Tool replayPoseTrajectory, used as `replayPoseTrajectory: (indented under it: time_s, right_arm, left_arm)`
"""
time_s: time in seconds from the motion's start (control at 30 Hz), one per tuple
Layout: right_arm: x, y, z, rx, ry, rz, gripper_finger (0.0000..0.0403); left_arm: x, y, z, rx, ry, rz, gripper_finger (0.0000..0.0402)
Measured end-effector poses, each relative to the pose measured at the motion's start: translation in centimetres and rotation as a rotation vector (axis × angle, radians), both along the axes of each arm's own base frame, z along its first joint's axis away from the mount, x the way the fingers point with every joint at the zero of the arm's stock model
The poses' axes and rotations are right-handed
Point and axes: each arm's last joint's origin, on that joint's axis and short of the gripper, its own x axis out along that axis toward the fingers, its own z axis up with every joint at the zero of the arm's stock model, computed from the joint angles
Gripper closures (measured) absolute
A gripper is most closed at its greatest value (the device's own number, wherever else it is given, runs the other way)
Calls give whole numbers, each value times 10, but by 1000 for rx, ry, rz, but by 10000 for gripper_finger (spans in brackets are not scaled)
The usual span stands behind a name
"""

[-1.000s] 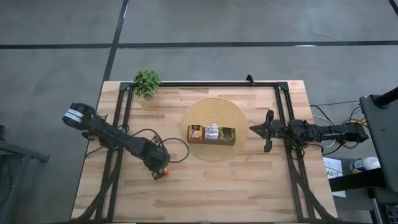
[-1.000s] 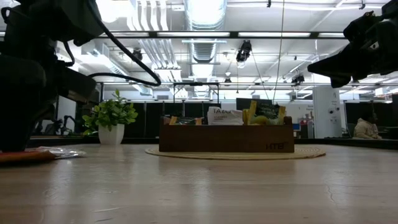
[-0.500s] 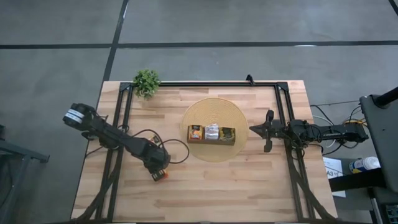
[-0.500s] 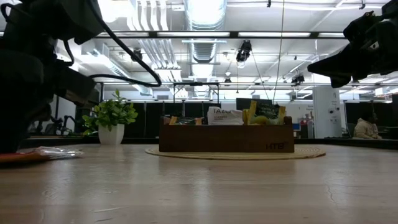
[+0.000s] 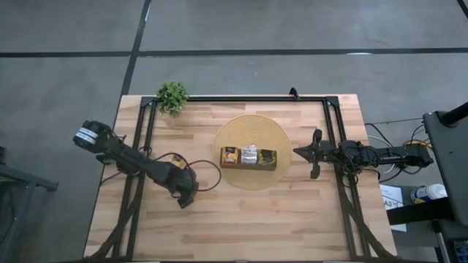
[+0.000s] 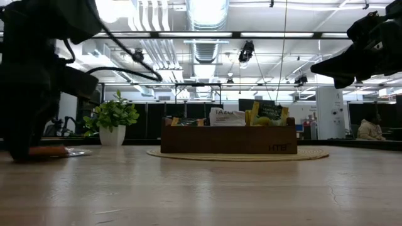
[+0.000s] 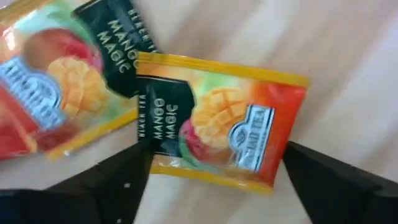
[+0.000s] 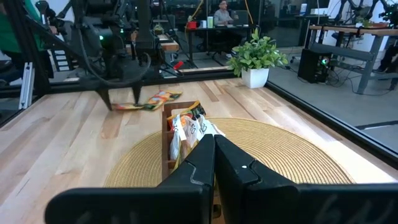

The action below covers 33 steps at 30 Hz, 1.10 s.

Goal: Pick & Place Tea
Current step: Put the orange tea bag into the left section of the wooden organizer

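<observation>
Left gripper [image 7: 211, 171] now spread wide, no longer clamped on yellow-red-black sachet [image 7: 217, 127]. Sachet lies flat on surface [image 5: 256, 219] near left edge, between fingers. Gripper shifted slightly toward far side, now covering sachet from above.

open workshop hall, grey floor, exposed ceiling services.

grey concrete floor [image 5: 256, 25] crossed by dark seams surrounds the wooden table [image 5: 241, 226]. overhead, ducting [image 6: 204, 12] and strip lights [image 6: 251, 34] run across the ceiling. desks [image 8: 339, 31] and a seated person [image 8: 221, 12] occupy the far background.
</observation>
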Motion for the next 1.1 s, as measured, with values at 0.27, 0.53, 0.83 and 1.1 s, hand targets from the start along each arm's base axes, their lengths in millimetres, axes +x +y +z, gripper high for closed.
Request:
replayPoseTrajectory:
  time_s: [0.27, 0.53, 0.83, 1.1]
  right_arm:
    - [0, 0, 0, 0, 0, 0, 394]
    - [0, 0, 0, 0, 1, 0, 394]
    - [0, 0, 0, 0, 0, 0, 394]
    - [0, 0, 0, 0, 1, 0, 394]
  left_arm:
    - [-15, 8, -24, 104, 130, 30, 34]
    - [-18, 9, -29, 100, 188, -14, 203]
    - [-10, 6, 4, 161, 237, -56, 385]
    - [17, 3, 58, 357, 106, -179, 385]
